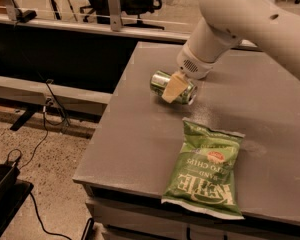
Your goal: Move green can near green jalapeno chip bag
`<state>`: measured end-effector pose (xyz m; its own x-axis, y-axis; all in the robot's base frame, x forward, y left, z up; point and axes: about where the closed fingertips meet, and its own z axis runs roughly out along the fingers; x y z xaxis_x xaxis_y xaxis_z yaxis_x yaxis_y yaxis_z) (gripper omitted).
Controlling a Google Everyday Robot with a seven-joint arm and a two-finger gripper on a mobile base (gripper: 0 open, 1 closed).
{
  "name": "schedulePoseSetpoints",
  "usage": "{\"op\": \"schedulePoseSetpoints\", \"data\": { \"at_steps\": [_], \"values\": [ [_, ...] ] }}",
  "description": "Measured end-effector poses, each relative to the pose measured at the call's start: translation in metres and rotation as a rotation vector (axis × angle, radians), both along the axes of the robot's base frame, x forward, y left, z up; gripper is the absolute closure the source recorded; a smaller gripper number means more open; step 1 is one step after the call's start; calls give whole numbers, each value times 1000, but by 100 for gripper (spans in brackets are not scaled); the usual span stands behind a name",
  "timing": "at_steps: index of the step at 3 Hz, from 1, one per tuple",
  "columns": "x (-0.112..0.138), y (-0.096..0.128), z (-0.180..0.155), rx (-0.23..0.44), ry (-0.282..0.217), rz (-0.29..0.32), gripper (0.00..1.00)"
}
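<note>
The green can [159, 80] lies on its side on the grey table [135, 134], left of middle. My gripper [174, 87] reaches down from the white arm [240, 19] and is shut on the can. One tan finger [173, 87] crosses the can's front; the other is hidden behind it. The green jalapeno chip bag [205, 171] lies flat near the table's front edge. It is a short gap in front of the can and slightly to its right.
The table's left edge [102, 134] and front edge [140, 188] drop to the floor, where cables [40, 139] trail. A dark bin [2, 184] stands at lower left. A low black wall [65, 54] and office chairs are behind.
</note>
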<state>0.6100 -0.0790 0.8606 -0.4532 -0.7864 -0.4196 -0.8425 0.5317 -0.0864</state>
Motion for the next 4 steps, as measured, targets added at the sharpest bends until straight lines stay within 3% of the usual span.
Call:
{"op": "schedulePoseSetpoints", "data": {
  "at_steps": [1, 2, 3, 4],
  "values": [
    [-6, -58, 17, -26, -13, -28, 63],
    [-27, -108, 16, -15, 2, -56, 56],
    [-60, -142, 5, 28, 27, -56, 52],
    [-91, -156, -1, 73, 53, -1, 34]
  ]
}}
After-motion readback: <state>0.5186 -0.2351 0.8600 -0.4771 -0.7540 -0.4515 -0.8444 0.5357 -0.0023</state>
